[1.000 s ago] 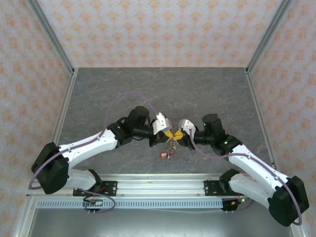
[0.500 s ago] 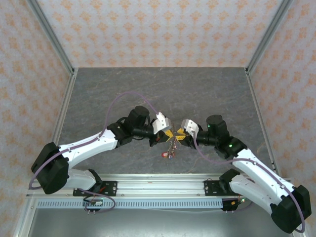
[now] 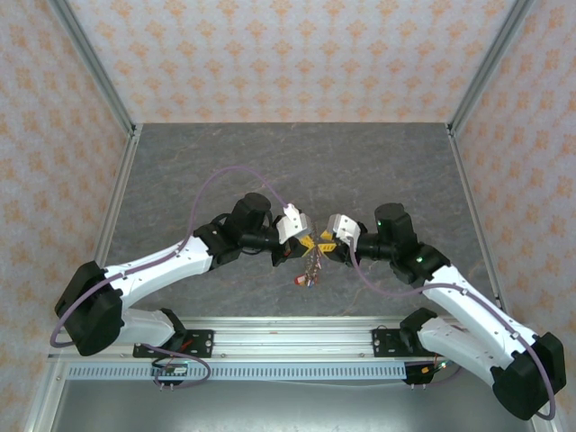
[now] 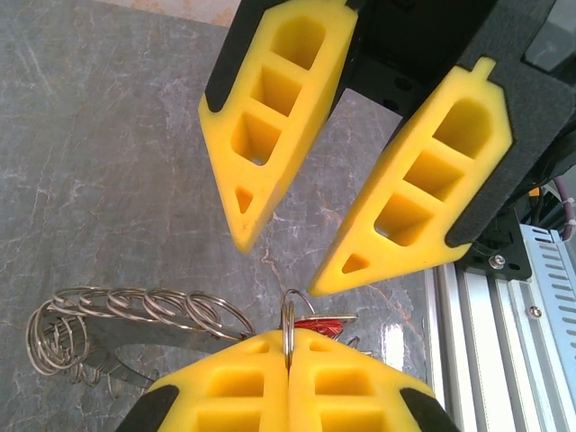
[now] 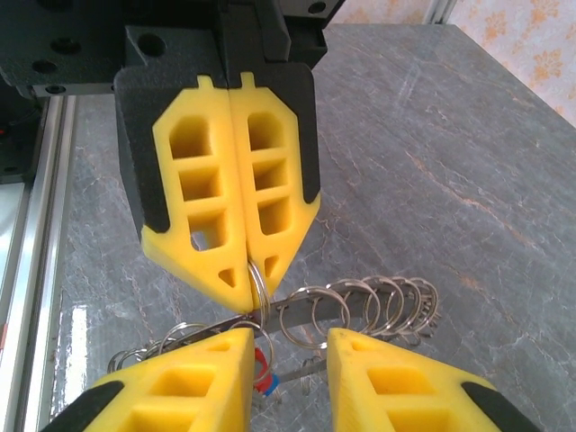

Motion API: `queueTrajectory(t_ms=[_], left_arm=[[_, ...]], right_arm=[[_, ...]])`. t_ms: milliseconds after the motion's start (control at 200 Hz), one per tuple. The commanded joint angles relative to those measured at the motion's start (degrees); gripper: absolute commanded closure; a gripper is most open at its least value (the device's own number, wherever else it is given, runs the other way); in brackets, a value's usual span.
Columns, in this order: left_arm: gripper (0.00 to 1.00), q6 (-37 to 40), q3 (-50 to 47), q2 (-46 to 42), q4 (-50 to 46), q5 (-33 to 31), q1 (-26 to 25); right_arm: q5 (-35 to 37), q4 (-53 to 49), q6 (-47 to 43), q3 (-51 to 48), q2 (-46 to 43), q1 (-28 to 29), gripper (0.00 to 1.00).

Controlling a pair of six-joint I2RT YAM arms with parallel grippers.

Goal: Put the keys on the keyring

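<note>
My left gripper is shut on a thin wire split ring that stands up between its yellow pads. That ring belongs to the keyring, a flat grey metal band strung with several wire loops, held above the table. Small silver keys with a red tag and a red and blue tag dangle under it. My right gripper faces the left one tip to tip and stands open, its fingers both on the same side of the band without touching it. From above, the two grippers meet at mid-table.
Grey marble-patterned tabletop lies under and around the bunch. An aluminium rail runs along the near edge. Patterned walls and metal posts close in the back and sides.
The right gripper's jaws have spread wider and its arm has shifted slightly. The left gripper keeps its hold in the same place, and the hanging keys have barely swung.
</note>
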Motion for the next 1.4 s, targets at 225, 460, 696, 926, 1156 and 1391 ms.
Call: queueTrajectory(t_ms=[225,460,696,926,1156,1391], left_arm=[[1.0,1.73,1.63,-2.37,0.34,-0.81,0.03],[1.0,2.07,1.67,-2.34,-0.01,-0.34,0.03],[1.0,2.0,1.75,-2.54,0.01,-0.12,0.03],[1.0,2.6,2.07,-2.57,-0.83,0.7,0.03],[1.0,2.6,2.25,-2.49,-0.76,0.86,0.03],[1.0,2.32,2.45,-2.7,-0.35,-0.41,0.03]], right_arm=[[-3.43,-2.67,-3.6,4.15,2.53,-0.22,0.73],[-4.66,-2.74,-3.94,4.94,4.27,-0.04,0.73],[-6.25,-1.73,-3.61,4.9,5.84,0.03,0.79],[-5.57,-0.99,-3.43,4.66,6.62,0.0,0.84],[-7.08,-1.49,-3.11,4.84,7.41,-0.01,0.82],[-7.44,-2.28,-2.92,5.29,8.23,0.02,0.92]])
